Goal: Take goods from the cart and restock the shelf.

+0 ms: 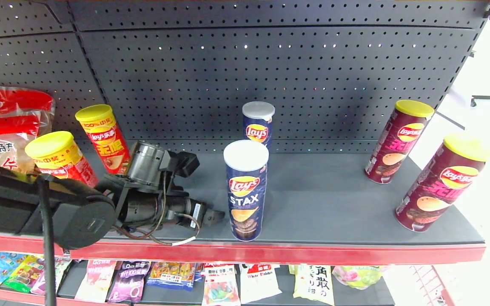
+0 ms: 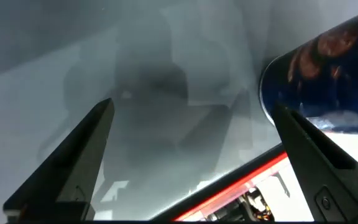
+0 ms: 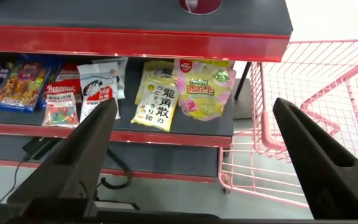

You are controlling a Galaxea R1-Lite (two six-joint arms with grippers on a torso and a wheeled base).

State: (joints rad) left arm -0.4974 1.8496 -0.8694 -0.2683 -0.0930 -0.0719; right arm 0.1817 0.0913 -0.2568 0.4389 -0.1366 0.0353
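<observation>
You've got dark blue chip cans (image 1: 245, 193) with white lids, red cans (image 1: 102, 138) and maroon cans (image 1: 400, 142) topped yellow, a grey shelf (image 1: 334, 199) edged red, and a pink wire cart (image 3: 303, 112).

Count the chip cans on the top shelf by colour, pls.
red cans: 2
blue cans: 2
maroon cans: 2
Total: 6
</observation>
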